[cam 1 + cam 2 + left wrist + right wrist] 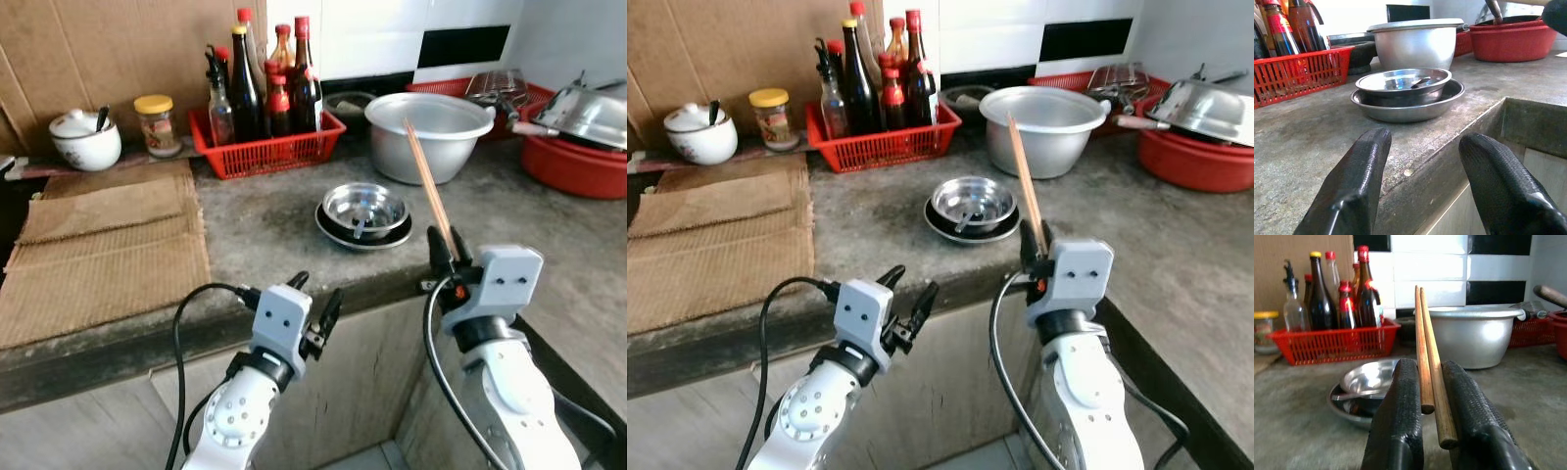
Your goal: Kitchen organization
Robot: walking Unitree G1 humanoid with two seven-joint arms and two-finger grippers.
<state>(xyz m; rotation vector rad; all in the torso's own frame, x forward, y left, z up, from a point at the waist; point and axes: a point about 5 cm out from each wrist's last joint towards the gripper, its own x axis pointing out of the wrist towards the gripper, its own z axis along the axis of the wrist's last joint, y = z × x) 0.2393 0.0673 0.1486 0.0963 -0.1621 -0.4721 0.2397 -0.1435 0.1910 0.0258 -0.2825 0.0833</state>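
Note:
My right gripper (446, 257) is shut on a pair of wooden chopsticks (427, 184) that stick up and lean back over the counter edge; the right wrist view shows the chopsticks (1427, 362) pinched between both fingers (1400, 416). A small steel bowl (363, 208) with a spoon in it sits on a steel plate (338, 233) just beyond, also seen as the steel bowl (1403, 83) in the left wrist view. My left gripper (315, 305) hangs open and empty just above the counter's front edge, its fingers (1354, 181) apart.
A red basket (265, 152) of sauce bottles stands at the back, a big metal pot (428, 132) beside it. Red basins with steel ware (578, 137) sit far right. A lidded jar (157, 122) and white sugar pot (85, 139) are back left, above woven mats (98, 245).

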